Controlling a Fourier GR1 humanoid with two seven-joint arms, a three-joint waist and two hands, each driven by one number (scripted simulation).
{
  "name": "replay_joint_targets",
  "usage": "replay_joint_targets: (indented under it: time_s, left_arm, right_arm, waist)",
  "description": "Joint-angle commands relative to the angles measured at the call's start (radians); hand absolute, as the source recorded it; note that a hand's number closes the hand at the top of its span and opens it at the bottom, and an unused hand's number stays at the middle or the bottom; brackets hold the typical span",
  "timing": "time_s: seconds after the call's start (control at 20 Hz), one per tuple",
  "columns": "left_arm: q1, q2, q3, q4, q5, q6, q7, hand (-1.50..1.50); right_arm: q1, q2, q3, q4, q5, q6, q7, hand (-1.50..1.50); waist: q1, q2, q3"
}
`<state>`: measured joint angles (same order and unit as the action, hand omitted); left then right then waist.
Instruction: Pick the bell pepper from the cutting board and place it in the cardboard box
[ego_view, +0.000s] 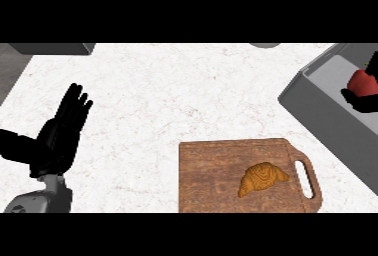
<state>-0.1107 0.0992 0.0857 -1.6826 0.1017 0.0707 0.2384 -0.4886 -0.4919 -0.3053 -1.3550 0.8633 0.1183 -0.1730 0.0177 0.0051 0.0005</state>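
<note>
The red bell pepper (361, 82) is held over the inside of a grey box (319, 107) at the right edge of the head view. My right hand (359, 102) is black and curled round the pepper, with fingers showing above and below it; much of the hand is cut off by the picture's edge. The wooden cutting board (214, 172) lies at the lower middle, with its handle to the right and no pepper on it. My left hand (60, 131) rests open at the left, fingers pointing up, away from the board.
A golden croissant (261, 179) lies on the cutting board. A grey block (52, 48) sits at the far left corner of the white marble counter, and a small grey object (266, 45) at the top edge.
</note>
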Motion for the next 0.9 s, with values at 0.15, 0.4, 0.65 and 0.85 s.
replay_joint_targets:
  time_s: [0.15,0.4,0.65,0.85]
  left_arm:
    - [-0.018,-0.009,-0.021,0.004,-0.004,-0.005,0.009,0.0]
    - [0.01,0.019,0.007,-0.023,0.027,-0.036,0.008,0.0]
    - [-0.06,-0.014,-0.01,0.029,-0.007,0.009,-0.004,0.0]
    - [-0.024,-0.003,0.006,0.024,-0.008,0.01,-0.005,0.0]
  right_arm:
    - [-0.023,-0.121,0.133,0.284,0.24,-0.008,-0.025,1.5]
    - [-0.138,-0.111,0.122,0.548,0.232,0.018,-0.062,-1.5]
    - [-0.224,-0.097,-0.019,0.702,0.103,-0.179,-0.263,-1.5]
    - [-0.245,-0.052,-0.128,0.669,-0.047,-0.258,-0.41,-1.5]
  waist:
    - [0.027,0.01,0.0]
    - [0.025,0.005,0.001]
    - [0.017,0.009,0.003]
    - [0.013,0.006,0.004]
